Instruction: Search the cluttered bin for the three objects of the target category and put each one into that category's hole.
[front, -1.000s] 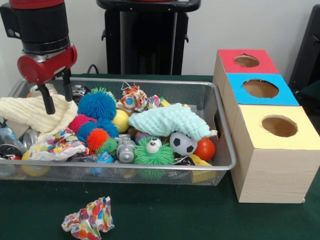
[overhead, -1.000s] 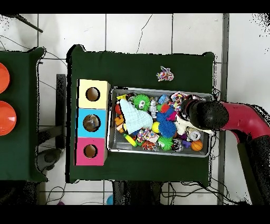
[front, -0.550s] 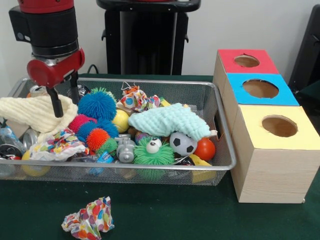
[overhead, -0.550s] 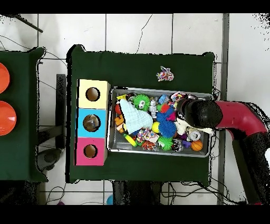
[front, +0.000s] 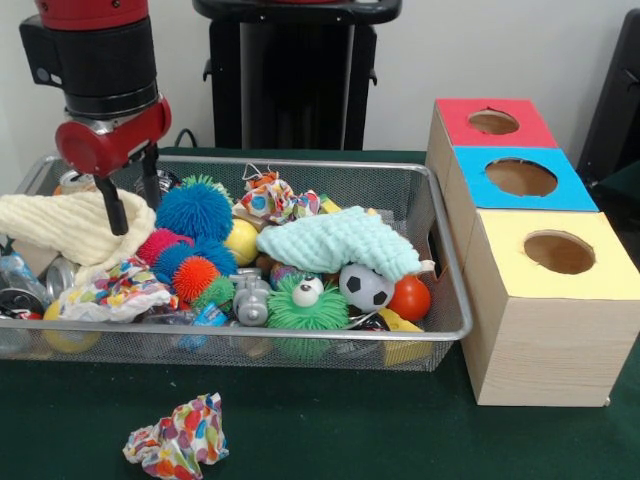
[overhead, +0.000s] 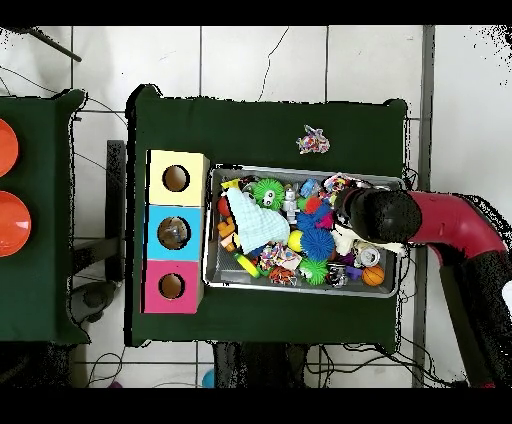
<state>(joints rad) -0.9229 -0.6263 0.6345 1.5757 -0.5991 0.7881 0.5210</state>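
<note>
While one gripper (front: 135, 200) hangs open, three holed boxes (front: 520, 178) stand beside.

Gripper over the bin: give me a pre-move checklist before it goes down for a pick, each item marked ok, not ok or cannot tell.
1. Gripper empty with fingers apart: ok.
2. Gripper inside the mesh bin outline, above the cream cloth: ok.
3. Target category known from the scene: cannot tell.
4. Fingers clear of the blue spiky ball: ok, it sits just beside them.
5. Holes in the red box, blue box and yellow box unobstructed: ok.
6. All clutter inside the bin: not ok, a crumpled paper wad lies on the table in front.
</note>
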